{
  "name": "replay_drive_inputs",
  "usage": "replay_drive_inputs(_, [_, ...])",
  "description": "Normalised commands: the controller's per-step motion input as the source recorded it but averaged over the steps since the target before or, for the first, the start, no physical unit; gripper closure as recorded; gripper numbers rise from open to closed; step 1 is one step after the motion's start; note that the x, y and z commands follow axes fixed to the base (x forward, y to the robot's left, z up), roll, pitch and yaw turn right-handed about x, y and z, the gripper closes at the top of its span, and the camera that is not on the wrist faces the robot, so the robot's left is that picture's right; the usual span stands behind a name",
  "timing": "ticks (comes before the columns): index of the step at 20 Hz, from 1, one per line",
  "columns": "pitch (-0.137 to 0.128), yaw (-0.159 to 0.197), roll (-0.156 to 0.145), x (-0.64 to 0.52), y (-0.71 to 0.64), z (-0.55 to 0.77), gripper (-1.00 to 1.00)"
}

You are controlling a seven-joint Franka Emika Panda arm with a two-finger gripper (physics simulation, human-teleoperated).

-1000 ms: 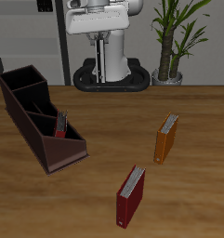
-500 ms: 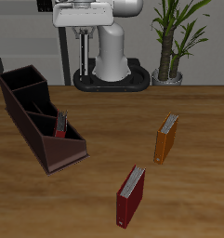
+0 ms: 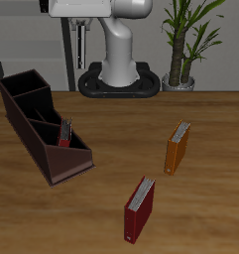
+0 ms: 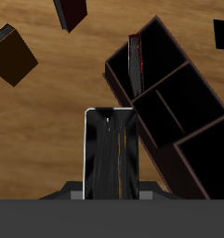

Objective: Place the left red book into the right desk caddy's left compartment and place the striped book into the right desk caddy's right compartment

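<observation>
The gripper [image 4: 112, 191] is pinching the striped book [image 4: 112, 153], which juts lengthwise out from it with the caddy [image 4: 169, 98] just beside and below. A red book [image 4: 137, 60] stands in one end section. I judge the empty far end section [image 4: 211, 163], well along the caddy's long axis, is the target.
</observation>
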Motion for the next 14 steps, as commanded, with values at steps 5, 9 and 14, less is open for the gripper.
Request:
replay_drive_inputs(5, [0.007, -0.009, 0.018, -0.31, -0.21, -0.01, 1.0])
replay_drive_inputs(9, [-0.022, 0.003, 0.02, -0.3, -0.22, 0.07, 1.0])
replay_drive_inputs(14, [0.014, -0.089, -0.033, -0.17, -0.51, 0.23, 1.0])
